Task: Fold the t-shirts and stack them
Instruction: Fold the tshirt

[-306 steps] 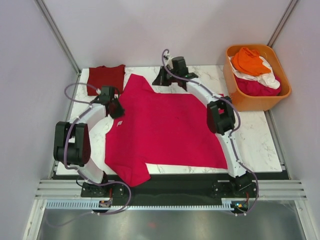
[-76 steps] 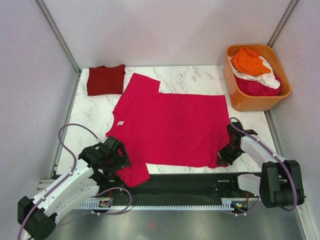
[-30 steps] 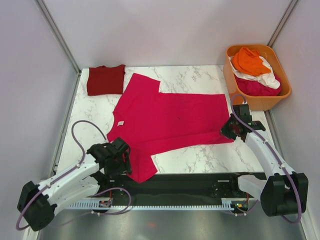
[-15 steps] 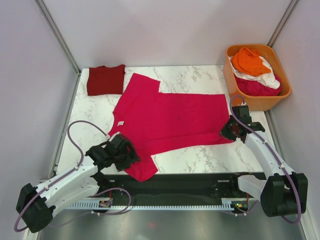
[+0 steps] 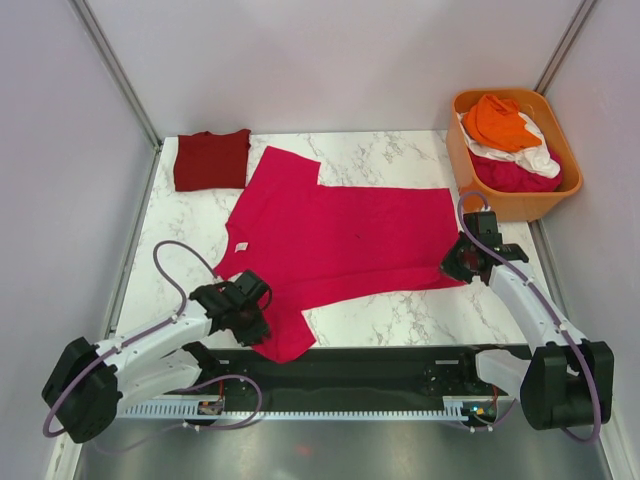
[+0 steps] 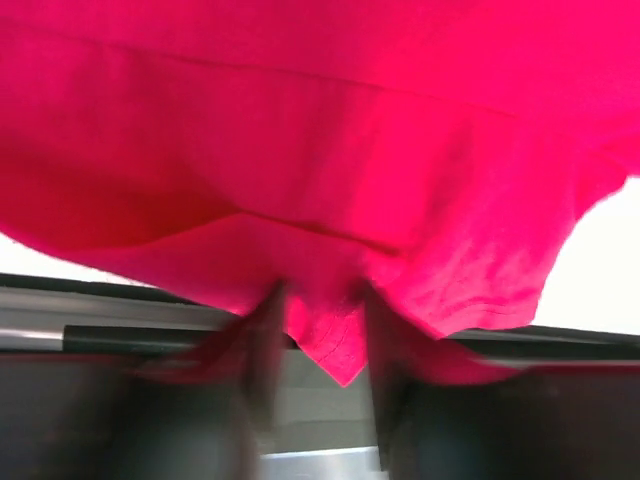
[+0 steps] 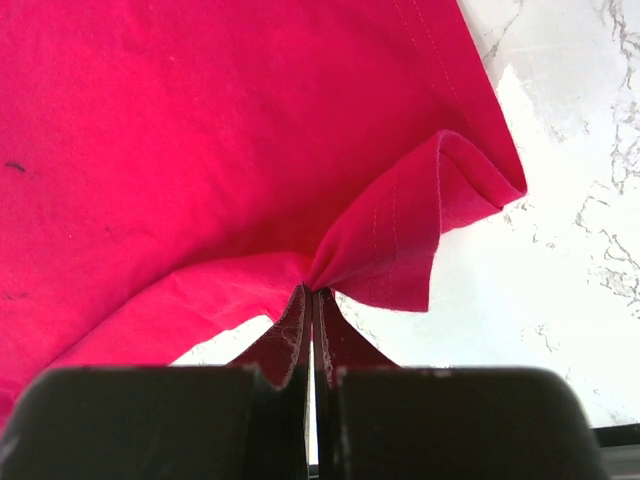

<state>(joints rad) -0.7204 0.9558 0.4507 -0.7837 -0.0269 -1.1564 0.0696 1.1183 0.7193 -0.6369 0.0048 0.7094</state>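
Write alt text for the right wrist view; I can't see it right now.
The right jaws, at bottom centre, are shut on a pinched corner of the magenta t-shirt, which bunches into a raised fold just above them. The rest of the shirt spreads across the upper left, with bare white marble table on the right.

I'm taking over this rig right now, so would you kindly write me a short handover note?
Left gripper: jaws apart astride the near sleeve of the bright magenta-pink cloth t-shirt, not clamped yet.
Right gripper: shut on that shirt's near right hem corner, which curls over.
The shirt lies spread on the white marble table.
Done: dark maroon t-shirt folded at the far left corner.
Left: fold and stack the magenta one, then the orange shirt, white shirt and pink shirt in the rigid orange plastic tub.
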